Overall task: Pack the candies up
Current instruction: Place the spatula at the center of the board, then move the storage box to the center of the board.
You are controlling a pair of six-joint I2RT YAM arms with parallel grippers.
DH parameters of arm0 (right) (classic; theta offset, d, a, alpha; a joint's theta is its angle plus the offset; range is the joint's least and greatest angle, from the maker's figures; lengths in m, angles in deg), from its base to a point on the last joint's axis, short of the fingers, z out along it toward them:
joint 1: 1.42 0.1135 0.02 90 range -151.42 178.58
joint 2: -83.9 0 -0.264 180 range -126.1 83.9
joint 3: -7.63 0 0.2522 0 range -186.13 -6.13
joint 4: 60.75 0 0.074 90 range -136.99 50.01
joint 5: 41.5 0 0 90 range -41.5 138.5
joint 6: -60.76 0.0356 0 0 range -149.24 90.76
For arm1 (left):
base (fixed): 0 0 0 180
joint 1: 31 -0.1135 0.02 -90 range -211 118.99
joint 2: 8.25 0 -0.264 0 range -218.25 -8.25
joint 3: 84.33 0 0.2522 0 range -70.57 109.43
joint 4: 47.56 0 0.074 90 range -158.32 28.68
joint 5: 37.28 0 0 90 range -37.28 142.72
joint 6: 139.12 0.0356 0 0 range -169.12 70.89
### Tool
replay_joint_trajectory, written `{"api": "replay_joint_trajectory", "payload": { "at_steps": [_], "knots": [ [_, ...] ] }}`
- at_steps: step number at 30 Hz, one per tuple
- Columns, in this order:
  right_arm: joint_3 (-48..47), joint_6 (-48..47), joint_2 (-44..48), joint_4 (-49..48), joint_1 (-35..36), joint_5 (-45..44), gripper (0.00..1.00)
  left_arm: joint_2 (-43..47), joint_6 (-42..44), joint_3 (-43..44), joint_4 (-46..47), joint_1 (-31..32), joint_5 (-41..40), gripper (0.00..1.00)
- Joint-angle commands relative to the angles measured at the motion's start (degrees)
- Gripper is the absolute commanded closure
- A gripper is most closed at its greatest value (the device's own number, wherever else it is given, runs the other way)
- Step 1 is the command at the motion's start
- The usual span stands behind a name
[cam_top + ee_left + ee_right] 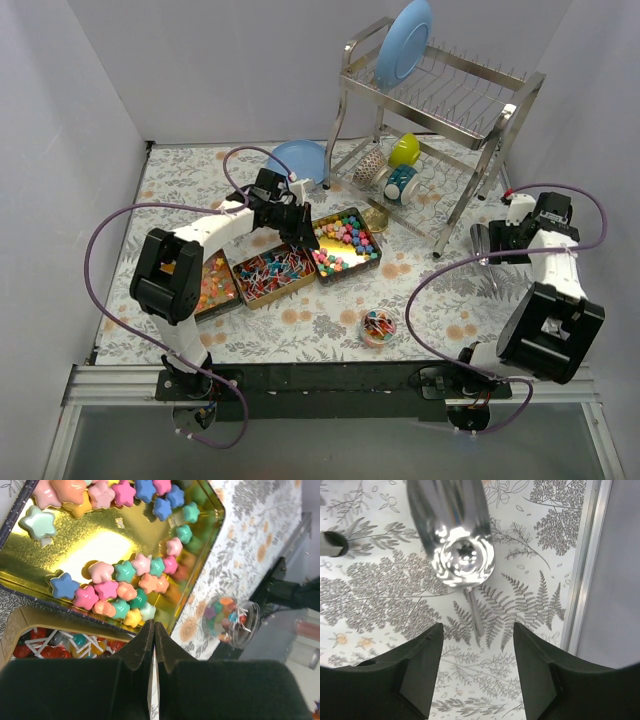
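Note:
The candies [125, 582] are small star-shaped sweets in pink, teal, blue, orange and yellow, lying in a gold-lined tin [100, 545]. The top view shows this tin [366, 262] as the rightmost of three, with the candies [343, 240] in it. My left gripper [154, 626] is shut and empty, just above the tin's near rim; the top view shows it [303, 236] between the middle and right tins. A small clear tub [231, 621] with mixed sweets stands on the cloth [378, 327]. My right gripper [477, 627] is open and empty over a metal scoop [455, 535].
The middle tin [275, 272] holds lollipops, the left tin [215, 288] orange and yellow sweets. A dish rack [430, 120] with a blue plate and mugs stands at the back right. Another blue plate [298, 160] lies behind the left arm. The table's right edge [585, 570] is close to the scoop.

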Motion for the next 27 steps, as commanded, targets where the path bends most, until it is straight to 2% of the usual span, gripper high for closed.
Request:
{"api": "replay_joint_trajectory", "payload": {
  "at_steps": [1, 3, 4, 5, 8, 13, 21, 27],
  "knots": [
    [3.4, 4.8, 8.3, 4.5, -0.1, 1.4, 0.34, 1.0, -5.3, 0.9, 3.2, 3.7, -10.9, 1.00],
    [5.1, 5.3, 12.5, 5.9, -0.1, 3.0, 0.31, 0.1, -7.3, 0.4, 3.5, 5.3, -13.3, 1.00],
    [4.9, 4.8, 13.8, 6.5, -0.1, 3.8, 0.13, 0.0, -7.6, 0.3, 3.5, 5.8, -15.1, 1.00],
    [4.7, 5.1, 16.0, 6.5, -0.1, 4.3, 0.02, -0.2, -7.9, 0.3, 3.5, 6.3, -15.9, 1.00],
    [3.3, 3.7, 16.9, 9.0, 0.0, 7.1, 0.02, -1.2, -8.1, 0.8, 1.6, 6.4, -20.5, 1.00],
    [3.3, 3.6, 18.7, 9.9, 0.0, 10.5, 0.02, -2.6, -3.7, 1.8, -3.3, 6.0, -22.5, 1.00],
    [3.0, 2.6, 20.3, 11.2, 0.1, 15.4, 0.02, 1.6, 1.3, -1.8, -7.7, 5.1, -26.1, 1.00],
    [0.9, -1.4, 19.9, 12.9, 1.5, 22.3, 0.02, 4.0, 4.3, -6.6, -10.2, -0.9, -26.3, 1.00]
  ]
}}
